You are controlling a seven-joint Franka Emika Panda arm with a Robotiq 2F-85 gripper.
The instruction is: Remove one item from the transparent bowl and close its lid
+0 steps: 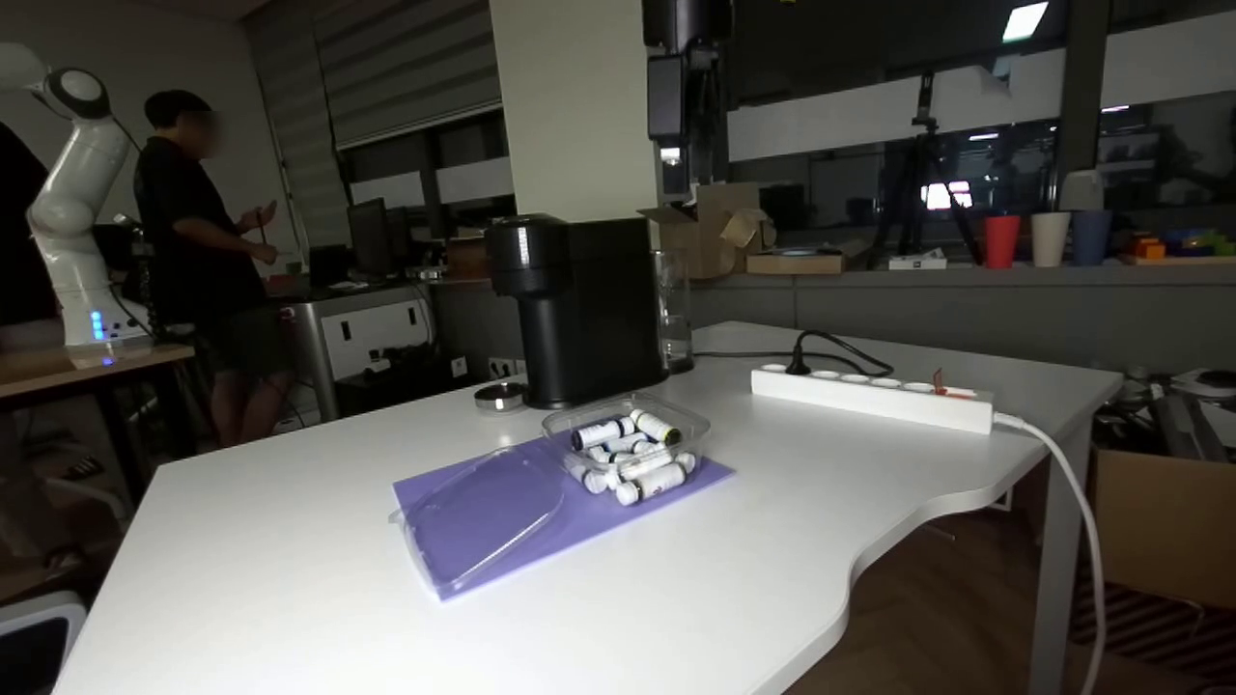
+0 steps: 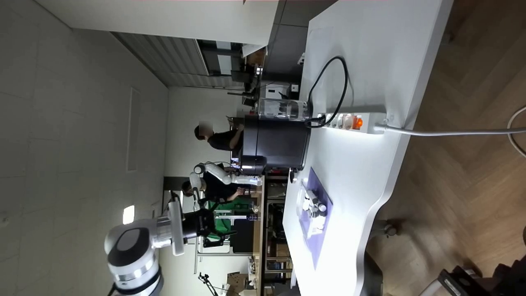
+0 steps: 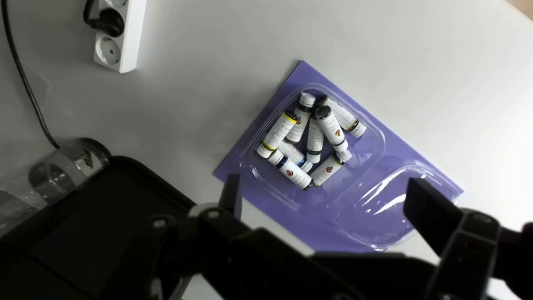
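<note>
In wrist view my hand stands wide, empty; the transparent bowl of bottles is on the purple mat. Picking is due, I judge: descend to the bowl's lid. In an exterior view its lid lies off, at near left. In an exterior view (turned sideways) the hand hangs well above the tabletop, which wrist view hides.

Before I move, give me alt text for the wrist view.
A clear plastic bowl of small white-labelled bottles sits on a flat purple mat, its transparent lid lying alongside. An open black gripper spans the bottom, holding nothing; a white power strip shows upper left.
</note>
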